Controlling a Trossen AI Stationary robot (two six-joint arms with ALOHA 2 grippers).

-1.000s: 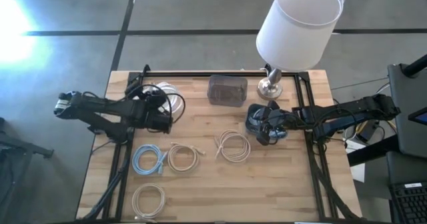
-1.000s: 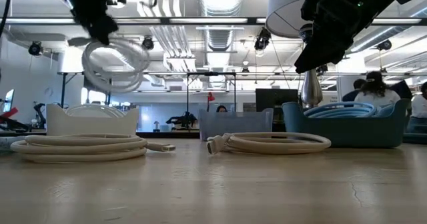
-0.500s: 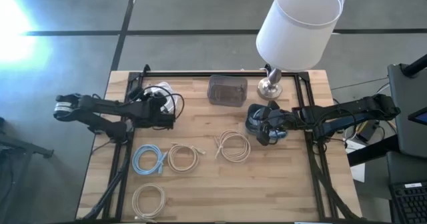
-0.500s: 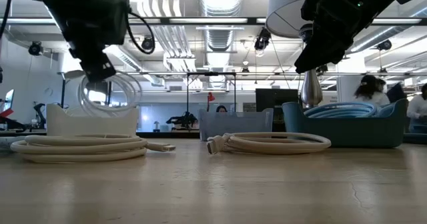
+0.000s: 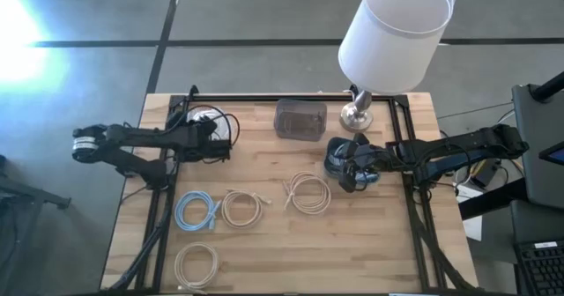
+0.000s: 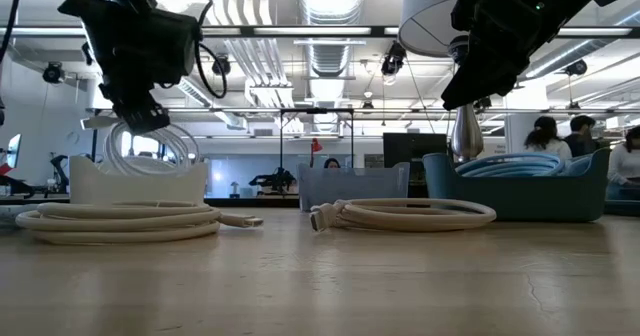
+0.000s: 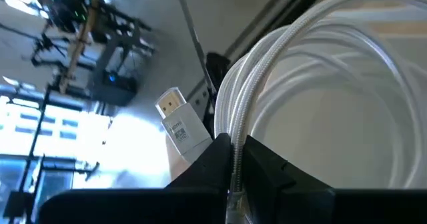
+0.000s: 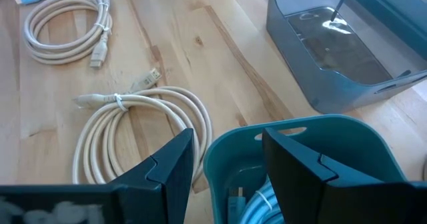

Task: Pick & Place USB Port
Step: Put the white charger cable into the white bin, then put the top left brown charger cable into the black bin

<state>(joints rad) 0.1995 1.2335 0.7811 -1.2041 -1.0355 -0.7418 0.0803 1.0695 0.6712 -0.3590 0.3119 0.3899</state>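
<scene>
My left gripper (image 5: 217, 143) is shut on a white coiled cable (image 6: 150, 146) with a flat metal plug (image 7: 175, 120). It holds the coil over the white bin (image 6: 135, 181) at the table's far left, which also shows in the high view (image 5: 204, 120). My right gripper (image 5: 352, 167) is open and empty, its fingers (image 8: 168, 163) just above the blue bin (image 8: 293, 154). The blue bin holds a light blue cable (image 8: 260, 204). My left gripper pinches several strands of the white coil together at one spot on its loop (image 7: 235, 127) between its two fingers. The fingers come from above, and the coil hangs below them (image 6: 152, 148). The coil's lower part dips behind the white bin's rim (image 6: 135, 164).
A lamp (image 5: 392, 32) and a clear grey bin (image 5: 300, 120) stand at the far edge. Cream coils (image 5: 307, 193) (image 5: 240, 208), a light blue coil (image 5: 196, 212) and a white coil (image 5: 196, 263) lie on the table's middle and near left.
My left gripper has gone down and toward the table's far edge with the white coil. The coil, earlier hanging clear above the white bin, now hangs with its lower part in the bin. My right gripper has kept still.
</scene>
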